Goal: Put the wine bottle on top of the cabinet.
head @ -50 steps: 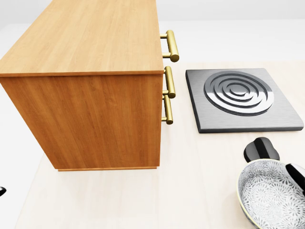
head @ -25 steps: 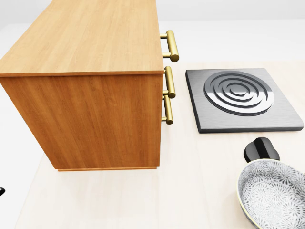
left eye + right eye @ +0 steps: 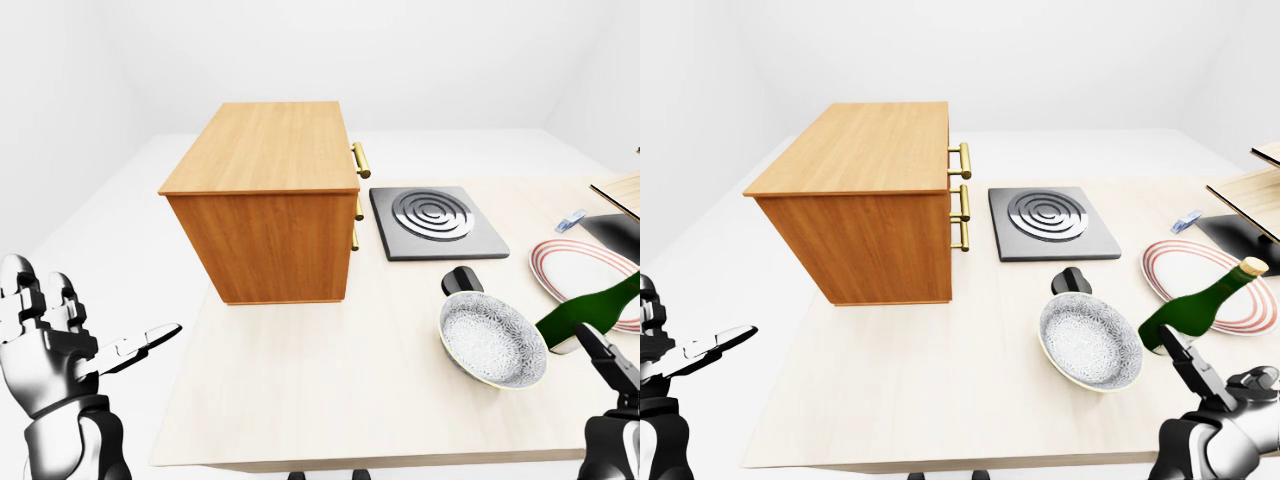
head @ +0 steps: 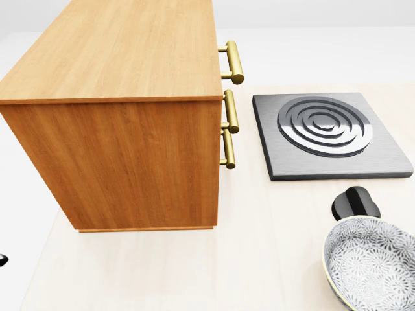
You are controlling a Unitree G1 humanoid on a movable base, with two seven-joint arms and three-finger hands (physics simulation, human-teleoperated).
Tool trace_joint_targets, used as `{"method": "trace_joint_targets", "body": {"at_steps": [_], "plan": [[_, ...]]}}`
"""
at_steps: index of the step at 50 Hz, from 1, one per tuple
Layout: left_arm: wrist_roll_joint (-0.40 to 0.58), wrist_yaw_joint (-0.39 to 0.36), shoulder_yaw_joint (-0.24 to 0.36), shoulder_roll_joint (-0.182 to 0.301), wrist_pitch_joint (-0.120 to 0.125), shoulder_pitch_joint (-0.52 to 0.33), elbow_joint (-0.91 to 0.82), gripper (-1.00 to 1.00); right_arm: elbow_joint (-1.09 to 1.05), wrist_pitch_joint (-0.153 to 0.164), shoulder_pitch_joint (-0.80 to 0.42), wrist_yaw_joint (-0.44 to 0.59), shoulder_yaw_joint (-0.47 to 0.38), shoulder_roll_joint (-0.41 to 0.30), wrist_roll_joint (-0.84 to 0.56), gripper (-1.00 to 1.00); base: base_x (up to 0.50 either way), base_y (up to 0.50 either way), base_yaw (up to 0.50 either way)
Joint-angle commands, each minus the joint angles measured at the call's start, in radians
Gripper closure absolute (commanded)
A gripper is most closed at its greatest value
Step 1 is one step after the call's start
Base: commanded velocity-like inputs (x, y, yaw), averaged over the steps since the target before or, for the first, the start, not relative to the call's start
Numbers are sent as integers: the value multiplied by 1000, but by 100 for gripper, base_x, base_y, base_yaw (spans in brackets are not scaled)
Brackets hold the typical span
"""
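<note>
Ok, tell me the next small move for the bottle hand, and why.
Probably lift the right hand higher and swing it toward the view's left. The green glass wine bottle it grips sits tilted, low beside the patterned pan, well below and right of the wooden cabinet top.

Head view looks steeply down, close on the cabinet (image 4: 117,97); eye views wider.

room: plain white walls (image 3: 420,50), no visible seams | floor (image 3: 110,190): white too, blends right into the walls | worktop (image 3: 330,380): pale light-wood slab, fills most of the eye views | light: soft and even, only faint shadows | far right edge: bit of a wooden shelf (image 3: 1265,190) poking in
</note>
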Motion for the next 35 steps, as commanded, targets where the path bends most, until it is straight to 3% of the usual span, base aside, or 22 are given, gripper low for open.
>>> {"method": "trace_joint_targets", "body": {"at_steps": [1, 35], "plan": [[-1, 0, 1, 0, 0, 1, -2, -100, -9, 19, -1, 32, -83, -30, -22, -100, 0, 0, 0], [3, -1, 3, -3, 0, 3, 0, -100, 346, 19, -45, 156, -147, -213, -128, -100, 0, 0, 0]]}}
